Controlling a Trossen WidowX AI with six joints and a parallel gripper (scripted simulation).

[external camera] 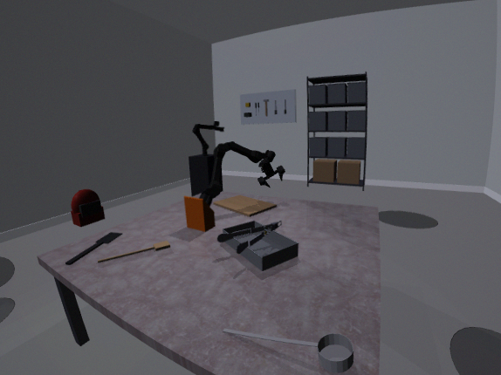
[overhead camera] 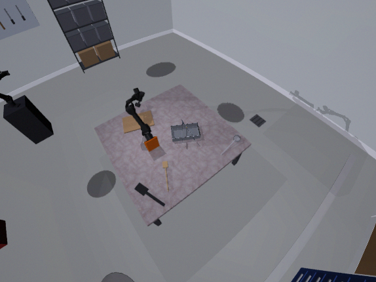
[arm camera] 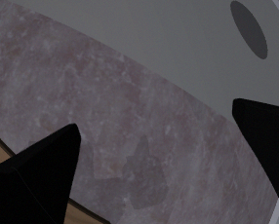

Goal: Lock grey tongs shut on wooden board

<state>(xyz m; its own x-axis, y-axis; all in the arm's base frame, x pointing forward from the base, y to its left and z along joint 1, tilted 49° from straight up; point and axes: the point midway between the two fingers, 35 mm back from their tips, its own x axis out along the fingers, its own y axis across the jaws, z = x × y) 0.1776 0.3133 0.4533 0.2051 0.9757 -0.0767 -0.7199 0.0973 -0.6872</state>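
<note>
The grey tongs (overhead camera: 183,122) (external camera: 233,235) lie spread open across the roasting tin (overhead camera: 178,140) (external camera: 281,255), with their dark handle ends over its rim in the exterior view. The wooden board (overhead camera: 129,126) (external camera: 244,205) (arm camera: 82,214) lies flat near the table's far edge, with nothing on it. My gripper (external camera: 275,182) (arm camera: 158,120) is open and empty. It hangs high in the air on the far side, well above the table and away from the tongs. The wrist view does not show the tongs.
An orange block (overhead camera: 152,143) (external camera: 195,214) stands at the arm's base, to the left of the board and the tin in the exterior view. A black spatula (overhead camera: 141,189) (external camera: 89,250), a wooden spatula (overhead camera: 167,177) (external camera: 162,246) and a grey ladle (overhead camera: 236,138) (external camera: 335,353) lie on the table.
</note>
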